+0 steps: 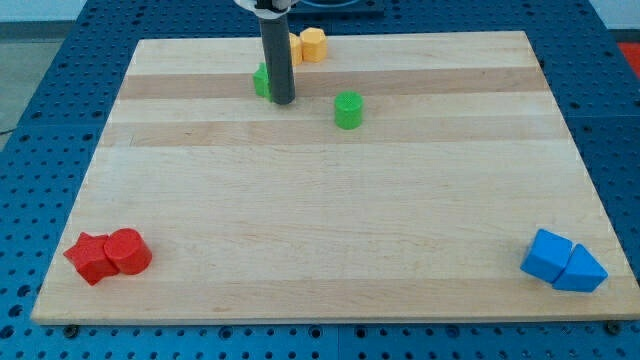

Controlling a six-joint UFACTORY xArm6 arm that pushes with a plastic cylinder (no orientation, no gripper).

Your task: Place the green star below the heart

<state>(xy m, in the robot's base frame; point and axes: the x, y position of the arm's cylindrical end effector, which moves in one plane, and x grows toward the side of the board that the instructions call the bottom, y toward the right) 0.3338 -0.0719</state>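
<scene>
My tip rests on the board near the view's top, left of centre. A green block, probably the star, sits right against the rod's left side and is partly hidden by it. Two yellow-orange blocks lie at the board's top edge, just above and to the right of the rod: a pale one and a darker one partly hidden behind the rod. I cannot tell which of them is the heart. A green cylinder stands to the right of my tip, apart from it.
A red star and a red cylinder touch at the bottom left corner. A blue cube and a blue triangle touch at the bottom right corner. The wooden board lies on a blue perforated table.
</scene>
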